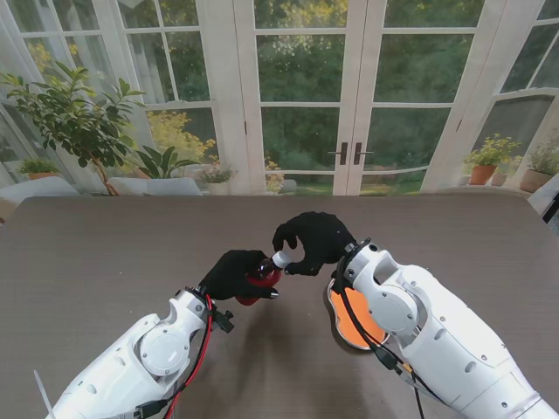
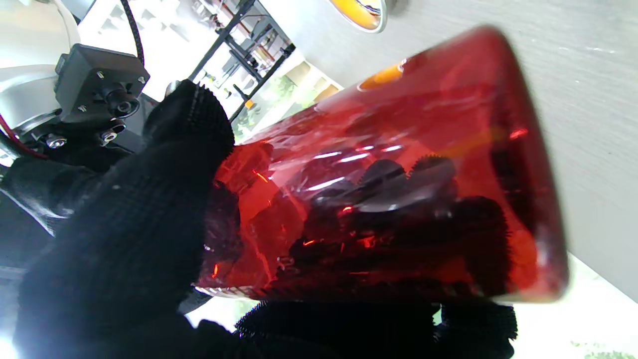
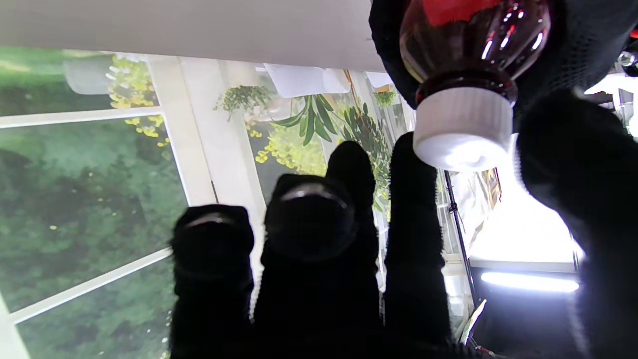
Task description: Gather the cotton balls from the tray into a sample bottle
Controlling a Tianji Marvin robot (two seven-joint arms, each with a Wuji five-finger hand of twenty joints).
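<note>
Bottle (image 1: 262, 278) in left hand (image 1: 234, 272); tray (image 1: 349, 325) to its right.

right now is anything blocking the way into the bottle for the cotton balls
Yes: the white cap is on the red bottle held in the left hand, with the right hand at the cap.

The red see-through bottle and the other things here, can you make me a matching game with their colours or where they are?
Things:
1. red see-through plastic bottle
2. white ribbed screw cap
3. orange oval tray with a silvery rim
4. right hand in a black knit glove

Matches:
A. flat on the table, partly under the right arm
B. fingers around the cap
C. held in the left hand, lifted off the table
D. on the bottle's neck

Pairs: 1-C, 2-D, 3-A, 4-B
</note>
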